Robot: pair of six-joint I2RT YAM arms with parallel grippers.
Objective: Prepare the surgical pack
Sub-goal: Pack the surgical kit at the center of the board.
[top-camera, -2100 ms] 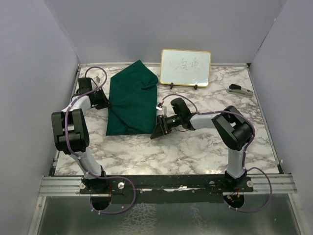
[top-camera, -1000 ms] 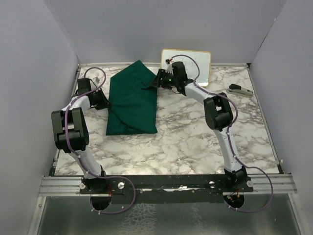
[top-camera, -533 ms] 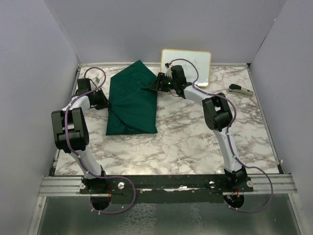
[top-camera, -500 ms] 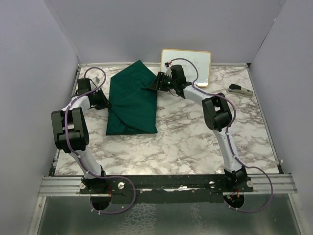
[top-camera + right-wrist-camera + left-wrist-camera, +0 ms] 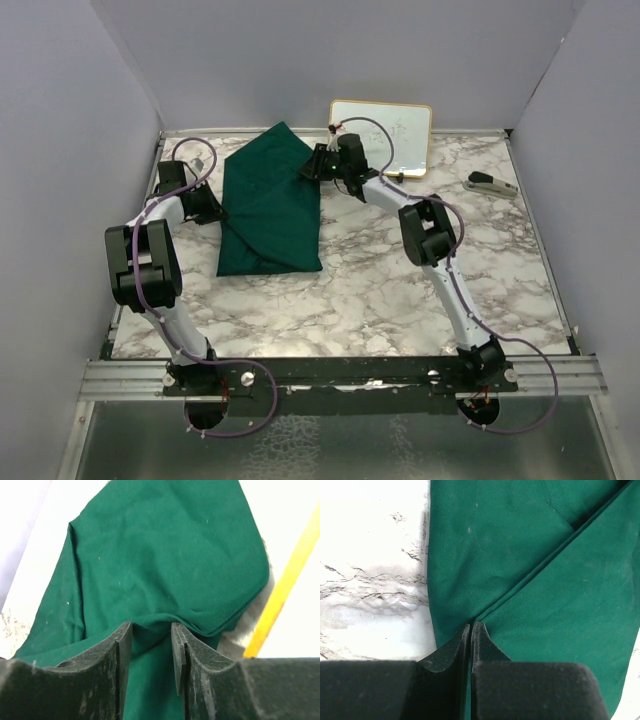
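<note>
Green cloth sheet [image 5: 268, 205] lay folded on the marble tabletop [image 5: 380, 290]. Left end effector [image 5: 470, 630] was pressed together on its left edge; right end effector [image 5: 151, 640], part spread, straddled a raised fold beside the gold-framed whiteboard [image 5: 395, 130].

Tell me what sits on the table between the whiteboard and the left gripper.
In the top view, the folded green cloth fills that stretch: the left gripper is shut on its left edge, and the right gripper straddles its right-hand fold beside the whiteboard.

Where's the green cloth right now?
In the top view the green cloth lies folded on the table's far left part, just left of the whiteboard, with the left gripper at its left edge and the right gripper at its right edge.
</note>
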